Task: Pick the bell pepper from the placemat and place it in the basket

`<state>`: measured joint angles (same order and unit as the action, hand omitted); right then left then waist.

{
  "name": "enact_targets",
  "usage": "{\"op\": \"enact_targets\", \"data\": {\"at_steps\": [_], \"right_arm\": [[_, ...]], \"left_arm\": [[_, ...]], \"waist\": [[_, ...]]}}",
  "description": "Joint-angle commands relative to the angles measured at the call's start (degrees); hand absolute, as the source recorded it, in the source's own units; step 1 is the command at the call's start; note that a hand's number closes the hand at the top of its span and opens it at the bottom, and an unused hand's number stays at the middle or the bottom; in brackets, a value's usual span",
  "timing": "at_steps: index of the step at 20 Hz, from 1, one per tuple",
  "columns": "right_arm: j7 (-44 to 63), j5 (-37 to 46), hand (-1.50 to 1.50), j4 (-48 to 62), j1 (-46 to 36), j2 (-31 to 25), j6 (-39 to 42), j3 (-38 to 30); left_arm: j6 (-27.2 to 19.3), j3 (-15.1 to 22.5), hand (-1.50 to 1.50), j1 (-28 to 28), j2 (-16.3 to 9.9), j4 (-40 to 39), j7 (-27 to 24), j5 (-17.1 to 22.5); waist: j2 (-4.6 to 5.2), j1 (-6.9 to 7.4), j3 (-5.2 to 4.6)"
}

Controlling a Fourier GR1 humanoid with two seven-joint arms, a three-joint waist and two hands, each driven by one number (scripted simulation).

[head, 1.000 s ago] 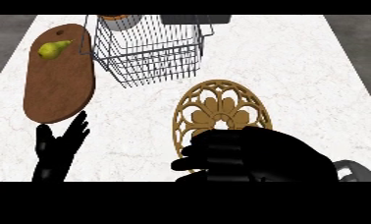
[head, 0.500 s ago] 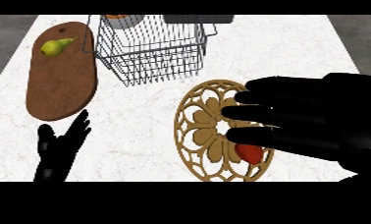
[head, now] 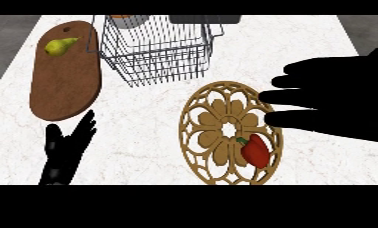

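The pepper (head: 255,151) lies free on the lower right of our placemat (head: 209,103), stem pointing up-left. Our right robot hand (head: 332,102) hovers just above and to the right, fingers straight and spread, holding nothing. We'd judge the grasp is the step in hand: bring the palm down over the pepper's body, not the stem, and curl round its width. The basket (head: 159,52) waits up-left on the counter (head: 148,137). Our left robot hand (head: 66,149) rests open at lower left.
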<state>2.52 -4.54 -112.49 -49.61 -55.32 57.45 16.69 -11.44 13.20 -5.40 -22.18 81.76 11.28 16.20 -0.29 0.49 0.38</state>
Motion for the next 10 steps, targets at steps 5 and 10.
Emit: {"op": "enact_targets", "data": {"at_steps": [5,10], "right_arm": [[-1.55,2.69,-1.5,1.51,1.74,3.55,4.69,-1.3],[-3.75,10.1,-1.5,-2.63,10.5,7.82,0.09,0.69]], "left_arm": [[1.17,-0.51,0.0,-3.7,0.59,-0.46,0.05,-1.12],[2.08,-1.39,0.0,-3.52,0.16,0.97,2.72,-0.83]], "waist": [[0.27,-0.02,-0.4],[0.29,-0.2,-0.34]]}}
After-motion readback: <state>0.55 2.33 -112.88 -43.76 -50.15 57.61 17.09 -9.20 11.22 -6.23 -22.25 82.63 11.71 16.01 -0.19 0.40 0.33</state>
